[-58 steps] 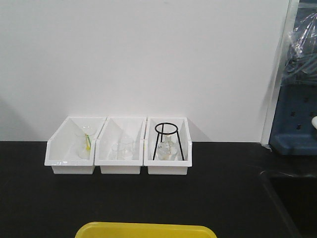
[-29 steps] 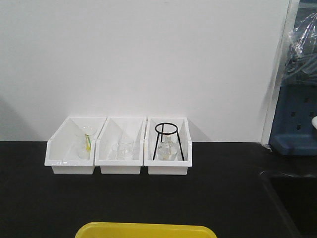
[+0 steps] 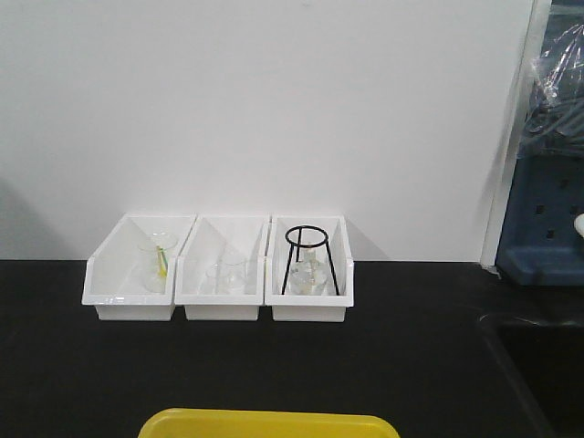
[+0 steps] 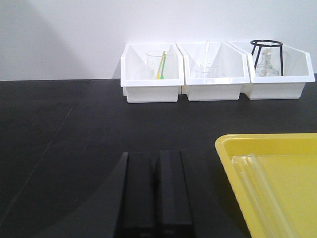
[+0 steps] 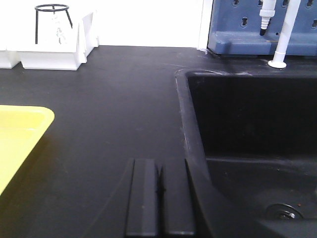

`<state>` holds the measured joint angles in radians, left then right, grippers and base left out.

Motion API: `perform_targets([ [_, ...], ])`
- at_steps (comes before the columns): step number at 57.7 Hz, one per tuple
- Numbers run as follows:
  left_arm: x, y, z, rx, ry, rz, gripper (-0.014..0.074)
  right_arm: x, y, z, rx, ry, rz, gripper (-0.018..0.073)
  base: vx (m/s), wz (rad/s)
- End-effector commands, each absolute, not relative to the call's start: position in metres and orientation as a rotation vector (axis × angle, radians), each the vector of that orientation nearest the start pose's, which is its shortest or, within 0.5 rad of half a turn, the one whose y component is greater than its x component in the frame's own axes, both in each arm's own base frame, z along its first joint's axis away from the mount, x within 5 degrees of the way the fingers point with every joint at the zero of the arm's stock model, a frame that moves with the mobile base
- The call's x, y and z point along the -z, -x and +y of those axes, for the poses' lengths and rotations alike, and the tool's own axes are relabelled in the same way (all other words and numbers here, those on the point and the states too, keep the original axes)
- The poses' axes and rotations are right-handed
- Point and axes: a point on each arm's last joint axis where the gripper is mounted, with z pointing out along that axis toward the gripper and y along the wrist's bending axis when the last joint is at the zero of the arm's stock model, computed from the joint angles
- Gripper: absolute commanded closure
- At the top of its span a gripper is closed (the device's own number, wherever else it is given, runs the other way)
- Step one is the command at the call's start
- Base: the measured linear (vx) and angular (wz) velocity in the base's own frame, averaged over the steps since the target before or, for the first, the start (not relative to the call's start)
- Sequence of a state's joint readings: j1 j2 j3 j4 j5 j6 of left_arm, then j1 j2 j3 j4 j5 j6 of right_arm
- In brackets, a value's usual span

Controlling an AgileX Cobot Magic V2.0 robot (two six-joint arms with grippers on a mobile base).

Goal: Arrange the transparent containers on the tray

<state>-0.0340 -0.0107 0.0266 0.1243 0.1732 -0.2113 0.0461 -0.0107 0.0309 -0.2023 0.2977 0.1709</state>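
Looking from the front view, 3 white bins (image 3: 217,270) sit side by side against the white wall on the black counter (image 3: 401,365). The left bin holds a clear beaker with a green-yellow stick (image 3: 161,263), the middle bin holds a squat clear beaker (image 3: 225,274), and the right bin holds a black wire ring stand (image 3: 310,260) over a small flask. Only the far rim of the yellow tray (image 3: 269,423) shows at the bottom edge; neither arm appears here.

From the left wrist view, the left gripper (image 4: 154,193) hovers low over the bare counter with its 2 black fingers pressed together and nothing between them. Just to its right lies the tray (image 4: 233,163), and 2 transparent containers (image 4: 260,191) lie flat on it, side by side near its left rim, running lengthwise away from the camera. The 3 bins stand well beyond, by the wall.

From the right wrist view, the right gripper (image 5: 159,198) likewise has its fingers closed against each other, empty, beside the edge of a black sink (image 5: 247,124). A corner of the tray (image 5: 22,129) shows at the left, and a blue pegboard rack (image 5: 257,25) stands behind the sink.
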Motion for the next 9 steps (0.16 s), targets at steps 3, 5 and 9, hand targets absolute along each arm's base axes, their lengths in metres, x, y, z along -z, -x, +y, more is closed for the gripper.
perform_targets([
  [3,-0.1855,-0.057,-0.0009,0.089,0.057,1.607,0.0603,-0.1813,-0.0557,-0.0019,0.039,0.038,1.721,0.0571,0.0,0.0],
  [5,-0.1855,-0.057,-0.0009,0.089,0.057,1.607,0.0603,-0.1813,-0.0557,-0.0019,0.039,0.038,1.721,0.0571,0.0,0.0],
  [9,-0.1855,-0.057,-0.0009,0.089,0.057,1.607,0.0603,-0.1813,-0.0557,-0.0019,0.039,0.038,1.721,0.0571,0.0,0.0],
])
